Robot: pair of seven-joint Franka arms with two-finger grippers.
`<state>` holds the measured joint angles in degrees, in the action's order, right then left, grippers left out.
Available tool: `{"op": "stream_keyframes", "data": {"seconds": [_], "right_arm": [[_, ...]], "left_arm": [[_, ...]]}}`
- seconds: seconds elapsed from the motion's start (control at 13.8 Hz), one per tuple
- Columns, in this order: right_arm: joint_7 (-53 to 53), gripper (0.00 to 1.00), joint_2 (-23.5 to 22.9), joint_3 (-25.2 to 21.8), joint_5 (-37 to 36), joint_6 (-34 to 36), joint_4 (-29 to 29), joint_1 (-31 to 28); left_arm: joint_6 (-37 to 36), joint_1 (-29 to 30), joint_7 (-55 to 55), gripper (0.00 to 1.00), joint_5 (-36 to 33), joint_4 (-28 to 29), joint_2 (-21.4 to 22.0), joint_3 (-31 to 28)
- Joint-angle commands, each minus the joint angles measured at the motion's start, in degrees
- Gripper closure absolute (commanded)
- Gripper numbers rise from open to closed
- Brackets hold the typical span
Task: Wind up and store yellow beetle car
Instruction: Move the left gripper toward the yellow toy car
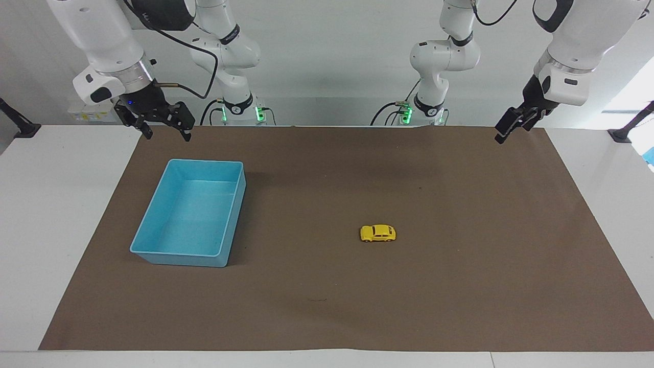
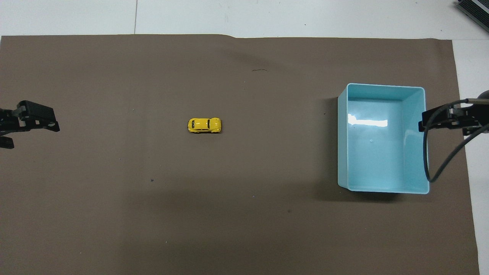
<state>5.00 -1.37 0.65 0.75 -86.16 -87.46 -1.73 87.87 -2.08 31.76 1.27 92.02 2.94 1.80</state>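
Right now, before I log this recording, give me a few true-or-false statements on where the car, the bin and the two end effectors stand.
1. The yellow beetle car sits on its wheels on the brown mat. True.
2. The car is inside the blue bin. False: the bin holds nothing and the car lies apart from it, toward the left arm's end.
3. The right end effector is shut on the car. False: it hangs open near the bin's end of the table, holding nothing.
4. The left end effector is up in the air over the mat's end edge, away from the car. True.
5. The bin lies tipped on its side. False: it stands upright, opening upward.
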Motion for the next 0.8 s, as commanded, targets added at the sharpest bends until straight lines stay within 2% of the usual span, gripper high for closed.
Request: {"op": "stream_keyframes", "data": {"seconds": [0.0,0.29,0.51,0.73], "right_arm": [[0.9,0.0,0.6,0.5,0.7,-0.8,-1.0,-0.6],[0.9,0.0,0.6,0.5,0.7,-0.8,-1.0,-0.6],[0.9,0.0,0.6,0.5,0.8,-0.8,-1.0,-0.6],[0.9,0.0,0.6,0.5,0.8,-0.8,-1.0,-0.6]], "left_arm": [[-0.2,-1.7,10.2,0.0,0.2,1.2,0.7,0.0],[0.4,-1.9,22.9,0.0,0.7,1.4,0.0,0.0],[5.9,-3.5,35.6,0.0,0.8,3.8,0.1,0.0],[7.6,-4.3,46.5,0.0,1.1,4.4,0.0,0.0]]}}
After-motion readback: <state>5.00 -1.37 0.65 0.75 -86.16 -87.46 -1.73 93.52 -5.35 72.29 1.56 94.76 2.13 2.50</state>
